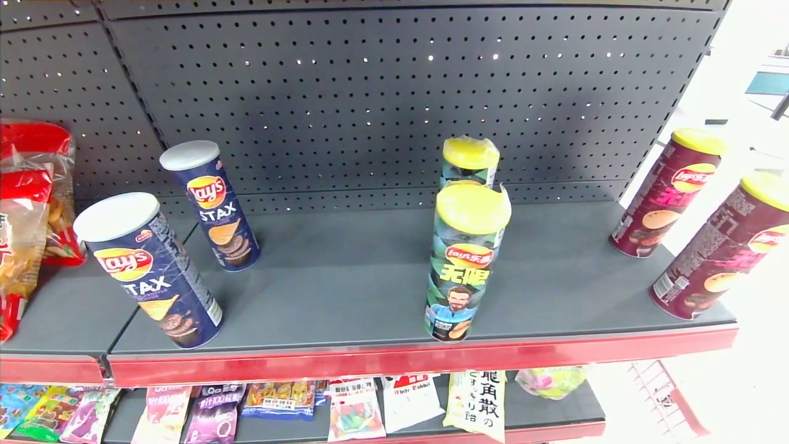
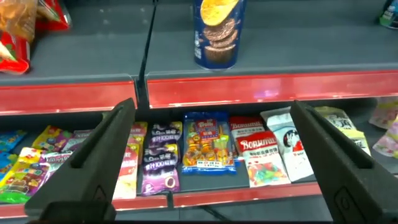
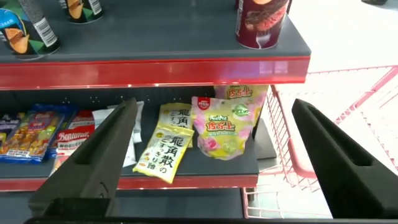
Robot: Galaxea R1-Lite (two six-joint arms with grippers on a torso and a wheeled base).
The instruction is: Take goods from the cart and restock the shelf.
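On the grey upper shelf stand chip cans. Two blue cans are on the left, two green cans with yellow lids in the middle, and two maroon cans on the right. My left gripper is open and holds nothing. It hangs in front of the shelf's red edge, below the front blue can. My right gripper is also open and holds nothing, low before the shelf's right end, under a maroon can. The pink wire cart stands beside the shelf there.
Red snack bags fill the upper shelf's far left. The lower shelf carries several flat candy and snack bags. A dark perforated back panel closes the rear. Bare shelf shows between the can groups.
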